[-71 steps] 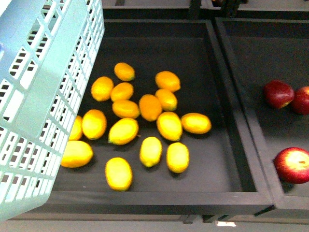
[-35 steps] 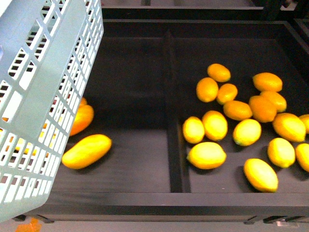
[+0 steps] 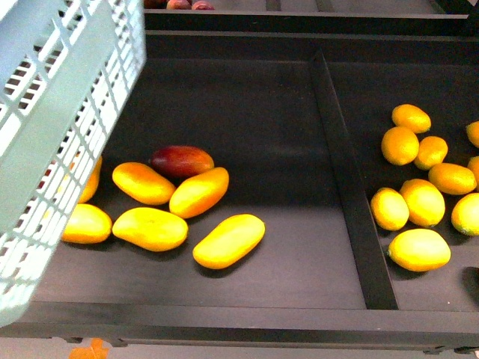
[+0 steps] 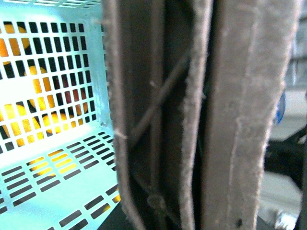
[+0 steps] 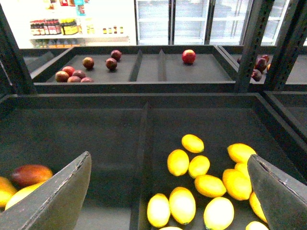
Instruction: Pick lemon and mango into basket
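Observation:
The turquoise lattice basket (image 3: 60, 134) fills the left of the front view, held up by my left gripper, which is shut on its brownish ribbed handle (image 4: 225, 120); its slotted walls also show in the left wrist view (image 4: 53, 143). Several orange-yellow mangoes (image 3: 228, 241) lie in the left bin, one reddish (image 3: 182, 160). Several pale yellow lemons (image 3: 419, 249) lie in the right bin, also in the right wrist view (image 5: 182, 205). My right gripper (image 5: 168, 191) is open and empty above the lemons; neither arm shows in the front view.
A black divider (image 3: 344, 194) separates the mango and lemon bins. The bin's front rim (image 3: 239, 318) runs along the bottom. Farther shelves hold red apples (image 5: 188, 56) behind upright posts (image 5: 249, 43).
The front view has shifted left along the shelf: the lemons have slid to the right edge and the mango bin now sits in the centre. The basket stays at the left.

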{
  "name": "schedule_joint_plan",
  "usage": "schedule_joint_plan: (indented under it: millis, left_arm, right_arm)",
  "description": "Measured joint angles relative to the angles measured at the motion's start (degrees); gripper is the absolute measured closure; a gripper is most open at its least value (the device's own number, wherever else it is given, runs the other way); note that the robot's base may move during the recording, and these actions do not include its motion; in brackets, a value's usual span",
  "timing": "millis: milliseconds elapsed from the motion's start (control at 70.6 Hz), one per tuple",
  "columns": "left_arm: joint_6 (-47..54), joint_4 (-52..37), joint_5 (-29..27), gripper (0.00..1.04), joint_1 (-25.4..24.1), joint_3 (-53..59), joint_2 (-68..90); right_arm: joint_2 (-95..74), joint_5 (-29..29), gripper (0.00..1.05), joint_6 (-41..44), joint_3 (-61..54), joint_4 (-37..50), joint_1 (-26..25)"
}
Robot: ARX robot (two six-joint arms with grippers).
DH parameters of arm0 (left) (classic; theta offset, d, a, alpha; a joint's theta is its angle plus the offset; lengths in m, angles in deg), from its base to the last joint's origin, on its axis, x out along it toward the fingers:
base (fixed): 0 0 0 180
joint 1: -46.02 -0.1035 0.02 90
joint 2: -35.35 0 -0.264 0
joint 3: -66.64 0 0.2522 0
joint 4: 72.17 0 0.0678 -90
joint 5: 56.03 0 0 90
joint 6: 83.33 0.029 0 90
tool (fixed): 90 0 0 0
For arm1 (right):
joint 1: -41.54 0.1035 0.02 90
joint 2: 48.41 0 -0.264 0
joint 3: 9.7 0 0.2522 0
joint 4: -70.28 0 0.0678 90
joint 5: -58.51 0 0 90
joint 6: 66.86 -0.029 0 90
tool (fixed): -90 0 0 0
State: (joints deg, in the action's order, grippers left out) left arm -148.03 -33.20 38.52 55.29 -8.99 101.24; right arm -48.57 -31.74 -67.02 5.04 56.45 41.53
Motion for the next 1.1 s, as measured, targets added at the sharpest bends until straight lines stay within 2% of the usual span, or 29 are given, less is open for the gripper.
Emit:
schedule_joint_plan:
  millis: [184,269,453,595,807,835,878,892,934,948,1019,1062,1104]
  left_arm:
    - [10.8,-1.1,2.8,0.89,9.1,-6.3,10.5]
    - [12.5,-0.8,5.7,0.89,14.3,-9.8,14.9]
    - [14.1,2.3,10.8,0.89,21.3,-14.3,19.8]
    - [16.5,4.6,12.0,0.89,24.1,-14.6,20.0]
    - [17.7,4.8,10.7,0.89,24.1,-14.6,20.0]
    - [17.9,4.8,10.6,0.89,24.0,-14.6,20.0]
    - [18.1,4.8,10.7,0.89,24.0,-14.6,20.0]
    - [18.1,4.8,10.8,0.89,24.0,-14.6,20.0]
    - [18.1,4.8,10.9,0.89,24.0,-14.6,20.0]
    - [18.1,4.8,10.9,0.89,24.0,-14.6,20.0]
    - [18.3,4.8,11.5,0.89,24.3,-14.6,20.0]
    - [18.2,4.8,11.6,0.89,24.3,-14.6,20.0]
    - [18.0,4.8,11.6,0.89,24.3,-14.6,20.0]
  right_arm:
    - [0.0,0.2,0.09,0.0,0.0,0.0,0.0]
    - [0.0,0.2,0.09,0.0,0.0,0.0,0.0]
    - [0.0,0.2,0.09,0.0,0.0,0.0,0.0]
    - [0.0,0.2,0.09,0.0,0.0,0.0,0.0]
    - [0.0,0.2,0.09,0.0,0.0,0.0,0.0]
    - [-0.6,-1.2,0.09,-0.4,0.2,-0.8,-0.3]
    - [-4.0,-9.2,0.09,-2.3,2.6,-6.9,-3.5]
    - [-7.0,-13.2,0.09,-2.9,4.2,-9.8,-5.9]
    - [-12.5,-19.3,0.09,-3.2,6.2,-12.0,-10.2]
    - [-16.4,-22.8,0.09,-3.2,7.4,-11.8,-13.2]
    - [-28.1,-30.3,0.09,-2.3,10.7,-7.1,-22.6]
    - [-35.9,-32.5,0.09,-0.4,13.1,-2.3,-27.7]
    - [-41.8,-32.7,0.09,0.9,15.2,1.2,-30.8]
